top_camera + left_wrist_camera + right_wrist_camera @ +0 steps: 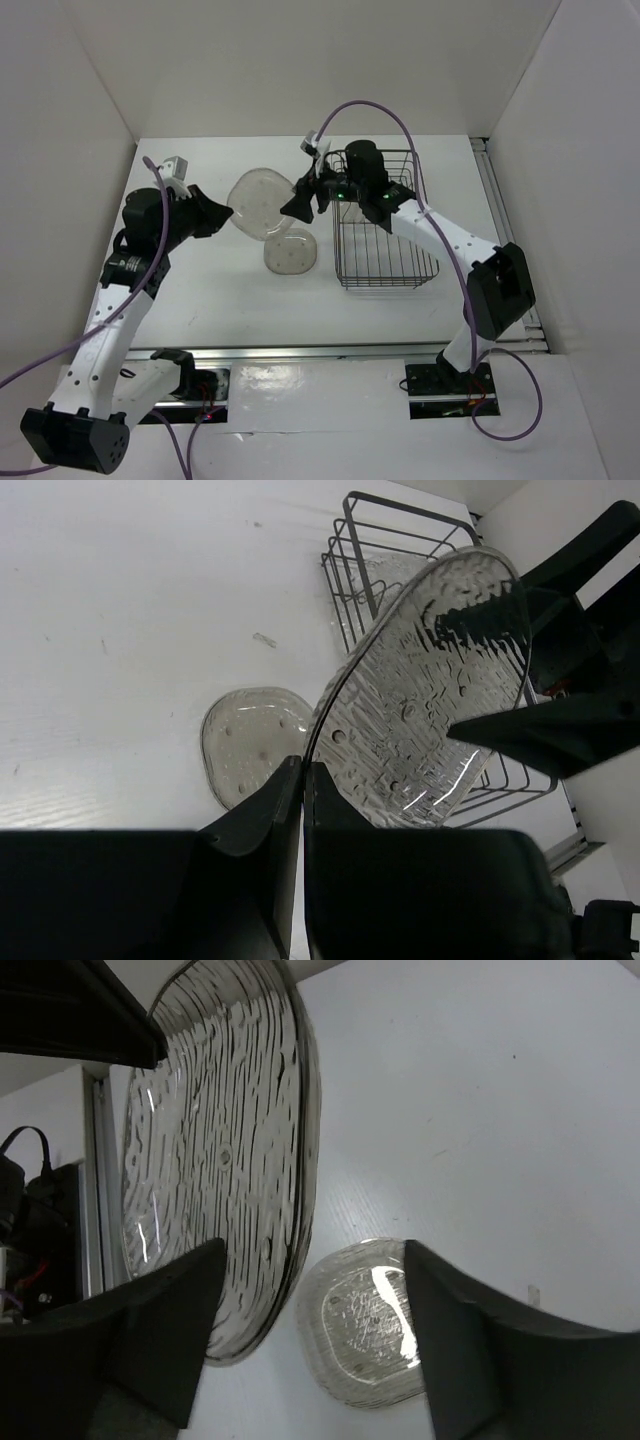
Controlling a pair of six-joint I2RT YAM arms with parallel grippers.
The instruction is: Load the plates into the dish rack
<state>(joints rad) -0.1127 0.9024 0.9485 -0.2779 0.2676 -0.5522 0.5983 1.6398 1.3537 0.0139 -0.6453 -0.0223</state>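
Plate 1 (pixel 258 200) is off the desk (pixel 230 300), standing on edge between the two arms, left of the dish rack (pixel 385 250). The left tool (pixel 303 780) is closed narrow on the plate's near rim and carries it alone. The right tool (pixel 299 204) is spread wide, with one finger on each face of the far rim. The left wrist view shows one finger through the clear plastic and the other in front of it. Contact by those fingers cannot be confirmed.

Plate 2 (pixel 290 255) lies flat on the desk, below Plate 1 and just beside the near left corner of the rack.

Governing relation: the rim of Plate 1 sits inside the right tool's gap, closer to one finger than the other in the right wrist view, with the plate's faces roughly parallel to the fingers. The right arm is nearer the rack, which lies under its wrist.

Judgement: the step in hand is a transfer from left to right. The right tool needs to close squarely on the rim before the left tool lets go, otherwise the plate may pivot or drop onto Plate 2
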